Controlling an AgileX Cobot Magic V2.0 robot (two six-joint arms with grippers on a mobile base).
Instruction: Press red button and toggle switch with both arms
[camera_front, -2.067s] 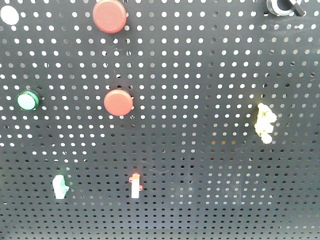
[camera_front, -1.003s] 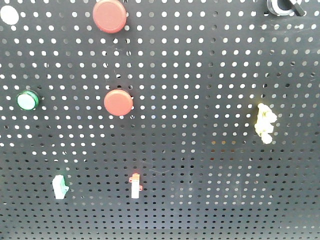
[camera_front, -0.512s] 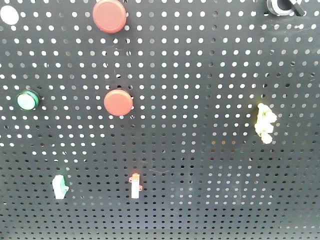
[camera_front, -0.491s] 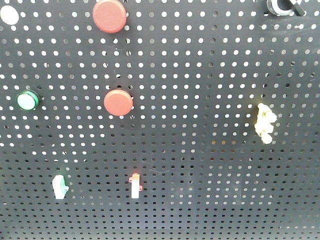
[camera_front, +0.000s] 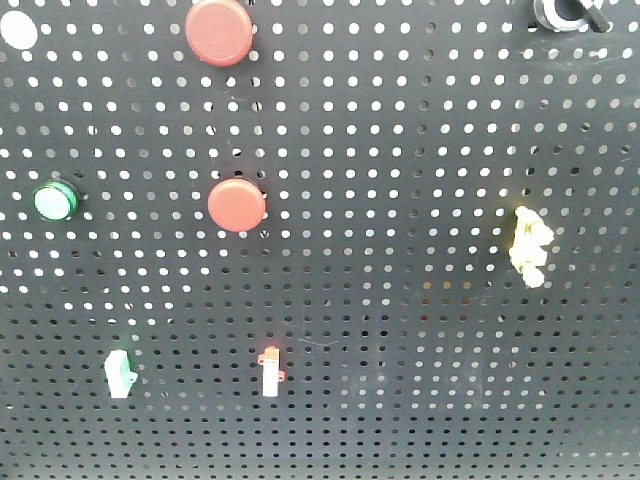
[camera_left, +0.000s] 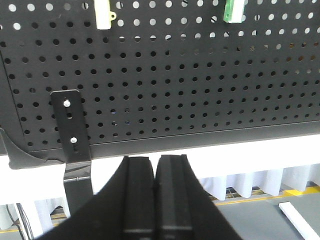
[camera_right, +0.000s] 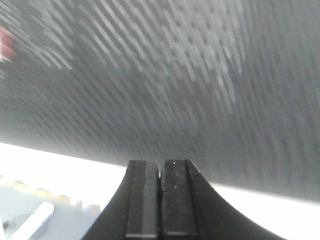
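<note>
Facing a black pegboard (camera_front: 420, 150) with both grippers pressed together and empty.

Showed two red buttons in the front view, one at the top edge (camera_front: 220, 31) and one lower, mid-left (camera_front: 237, 205); the toggle switch (camera_front: 563, 13) was at the top right corner, cut off by the frame edge (silver ring and black lever just visible). There were also a green round button (camera_front: 55, 201) at left, a yellow-tipped switch (camera_front: 529, 247) at right, a green-tipped switch (camera_front: 119, 374) and a red-tipped switch (camera_front: 271, 371) lower down. Held the left gripper (camera_left: 155, 170) below the board's bottom edge, fingers touching, near a black bracket (camera_left: 71, 125). Kept the right gripper (camera_right: 159, 172) likewise closed on nothing, against a motion-blurred board.
</note>
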